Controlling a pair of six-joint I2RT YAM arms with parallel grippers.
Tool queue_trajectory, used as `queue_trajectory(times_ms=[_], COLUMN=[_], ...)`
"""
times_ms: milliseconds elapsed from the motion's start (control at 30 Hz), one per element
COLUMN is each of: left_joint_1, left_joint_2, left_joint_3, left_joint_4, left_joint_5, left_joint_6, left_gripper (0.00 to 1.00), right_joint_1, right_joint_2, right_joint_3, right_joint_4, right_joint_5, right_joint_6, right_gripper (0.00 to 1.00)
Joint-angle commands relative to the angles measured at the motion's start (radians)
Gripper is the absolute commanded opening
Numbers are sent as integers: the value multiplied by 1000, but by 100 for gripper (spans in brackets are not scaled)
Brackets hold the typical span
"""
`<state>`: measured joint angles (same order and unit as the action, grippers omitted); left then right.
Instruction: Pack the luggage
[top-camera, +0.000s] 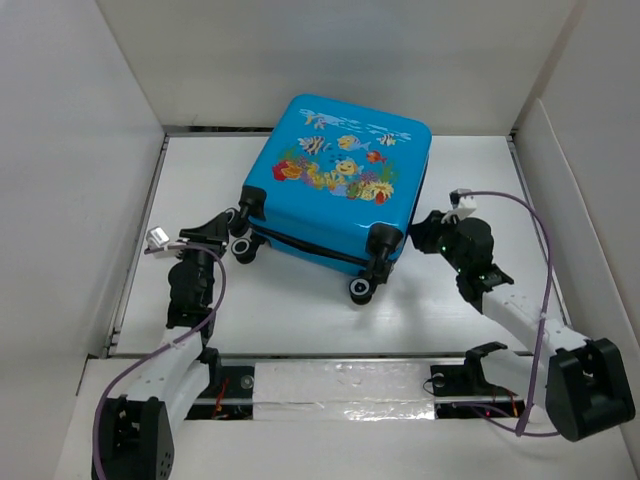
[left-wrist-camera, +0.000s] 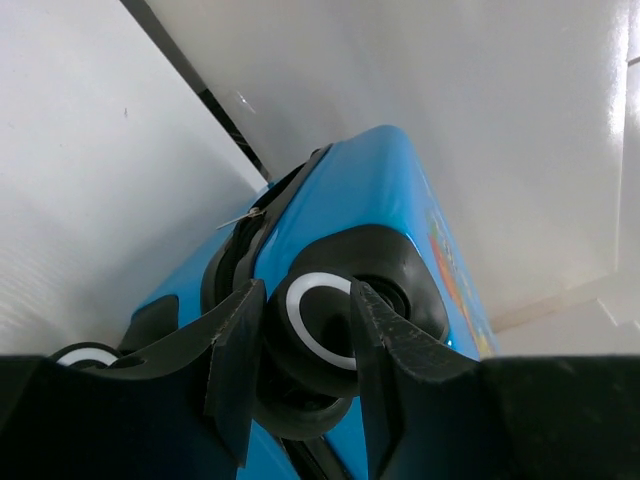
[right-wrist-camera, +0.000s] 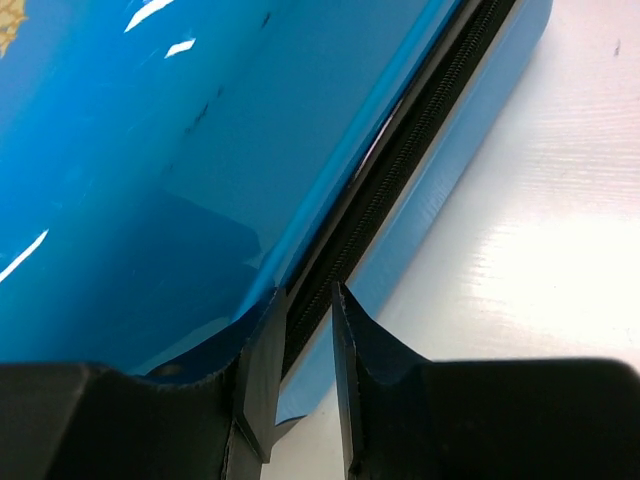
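The luggage (top-camera: 340, 180), a bright blue hard-shell suitcase with a fish print, lies flat and closed in the middle of the table. Its black wheels face me. My left gripper (top-camera: 236, 228) is at the near left corner. In the left wrist view its jaws (left-wrist-camera: 305, 300) are closed around a black wheel with a white ring (left-wrist-camera: 320, 330). My right gripper (top-camera: 425, 228) is against the suitcase's right side. In the right wrist view its jaws (right-wrist-camera: 305, 290) stand a narrow gap apart at the black zipper (right-wrist-camera: 400, 170), with nothing seen between them.
White walls enclose the table on the left, back and right. Another wheel (top-camera: 361, 289) sticks out toward the near edge. A strip of white tape (top-camera: 340, 385) runs between the arm bases.
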<state>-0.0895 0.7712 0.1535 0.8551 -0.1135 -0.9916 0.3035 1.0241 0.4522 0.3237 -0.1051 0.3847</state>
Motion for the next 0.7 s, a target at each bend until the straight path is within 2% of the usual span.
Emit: queue_trajectory(times_ms=[0,167,267,333,367,400,467,500,600,667], left_joint_1=[-29,-29,-29,-29,-29,-29,-38,-38,-38,-38], left_joint_2=[-24,-93,-162,-205,-216,-226,-259,-265,-283,-283], left_joint_3=[-26,-49,-20,21,37,56,73,92,177,222], left_joint_4=[73,13,-77,-195,-205,-203,-186,-174,-148,-113], left_joint_5=[207,247,224,154,140,130,92,83,45,54], left_joint_6=[-19,-21,24,62,73,79,68,64,74,80], left_gripper=[0,0,2,26,38,54,67,73,74,71], right_joint_1=[-15,-24,-24,-3,-3,-3,6,6,40,68], right_joint_2=[97,226,164,93,53,-28,-112,-206,-361,-507], right_joint_3=[118,244,194,120,24,-22,-102,-157,-262,-285], right_joint_4=[63,109,103,88,98,106,82,59,-1,-84], right_joint_5=[-126,-202,-159,-70,-50,-29,-18,-22,-30,-19], right_joint_6=[-23,-18,-4,16,25,40,58,60,82,88], right_gripper=[31,30,29,25,23,15,8,1,0,0])
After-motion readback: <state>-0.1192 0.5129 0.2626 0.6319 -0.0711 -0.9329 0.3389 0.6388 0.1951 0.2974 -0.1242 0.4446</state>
